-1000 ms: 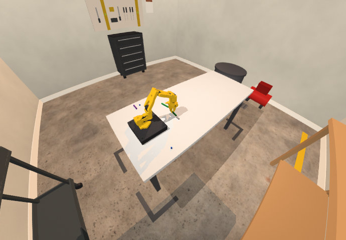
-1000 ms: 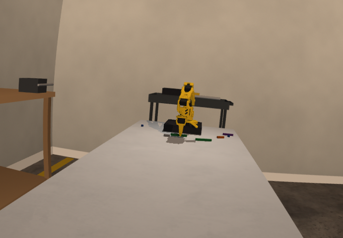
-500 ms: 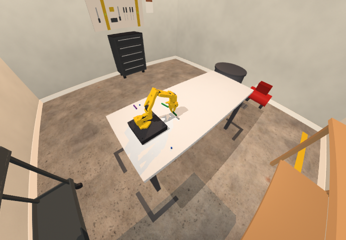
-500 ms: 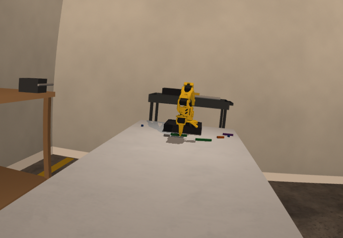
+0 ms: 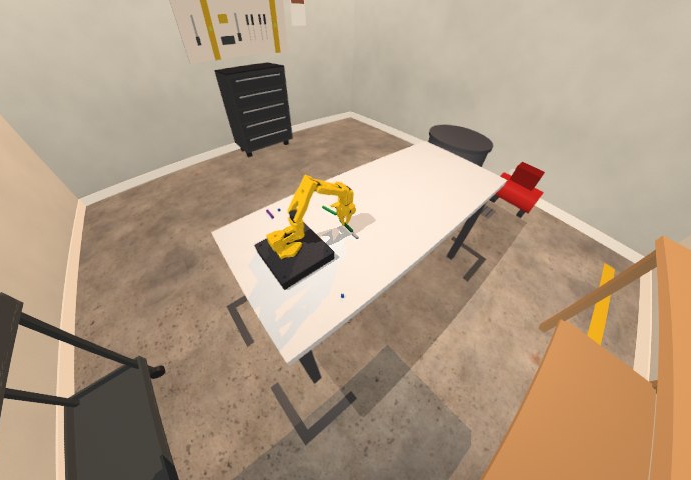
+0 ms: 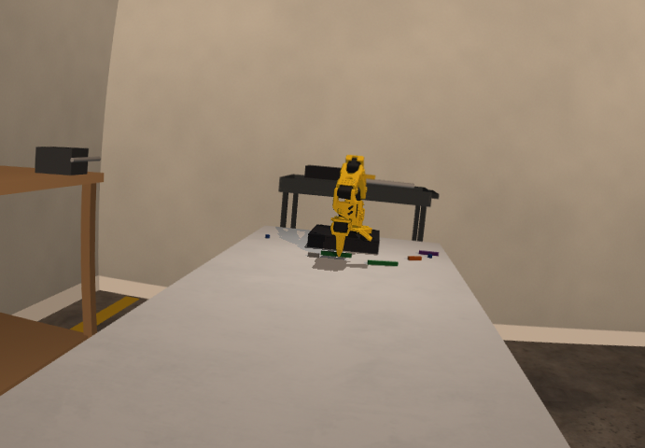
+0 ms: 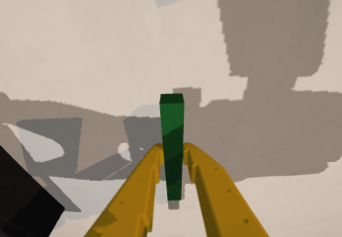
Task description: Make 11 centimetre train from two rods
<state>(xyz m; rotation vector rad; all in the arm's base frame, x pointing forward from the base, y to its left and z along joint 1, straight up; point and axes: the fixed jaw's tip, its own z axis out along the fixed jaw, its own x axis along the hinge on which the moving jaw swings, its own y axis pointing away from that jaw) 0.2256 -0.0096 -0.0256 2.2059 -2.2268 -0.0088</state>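
My gripper (image 7: 173,155) is shut on a green rod (image 7: 172,145), which lies level and low over the white table. I cannot tell whether it touches the top. The same rod shows under the fingers in the top view (image 5: 349,227) and in the exterior view (image 6: 336,254). A short grey rod (image 6: 313,254) lies flat close to one end of it, and shows in the top view as well (image 5: 355,235). A second green rod (image 6: 382,262) (image 5: 329,210) lies flat on the table a little apart, also visible behind the arm.
An orange rod (image 6: 414,258), a purple rod (image 6: 427,253) and a small blue rod (image 5: 278,210) lie near the table's edge beside the arm. Another blue rod (image 5: 342,295) lies alone on the other side. The arm's black base (image 5: 294,257) stands behind the gripper.
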